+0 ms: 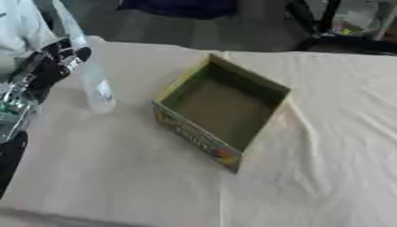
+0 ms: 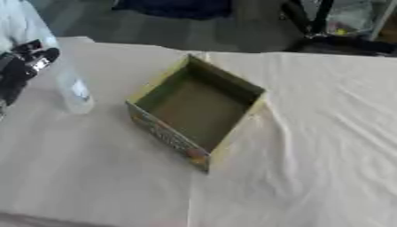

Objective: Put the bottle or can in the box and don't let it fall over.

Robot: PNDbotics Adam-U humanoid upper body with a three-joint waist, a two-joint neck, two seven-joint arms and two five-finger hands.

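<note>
The clear plastic bottle [image 1: 95, 86] stands upright at the left of the frame on the cloth-covered table [image 1: 310, 133], just left of the open cardboard box [image 1: 221, 111] and not touching it. It looks light, thin-walled and likely to give under a squeeze; it seems largely empty, though how much liquid it holds cannot be told. Its smooth wall is probably slippery, and being tall on a narrow base it would tip easily if nudged near the top or set down at a tilt. The sensible place to hold it is around the body at middle height, where fingers and thumb can wrap it from opposite sides and keep it vertical.

In looks, the bottle is nearly transparent, so the pale cloth shows through it. A small label with a dark mark sits low on its body, and the neck narrows toward the upper left of the frame.

The left hand [image 1: 52, 62], black with silver parts, comes in from the upper left edge and sits right beside the bottle's upper part. Whether its fingers are spread, curled or already closed on the bottle cannot be told from either view. The right hand shows in neither view.

The box lies in the middle of the frame, turned cornerwise, open top up, greenish inside with coloured print on its near wall. Nothing is inside it.
</note>
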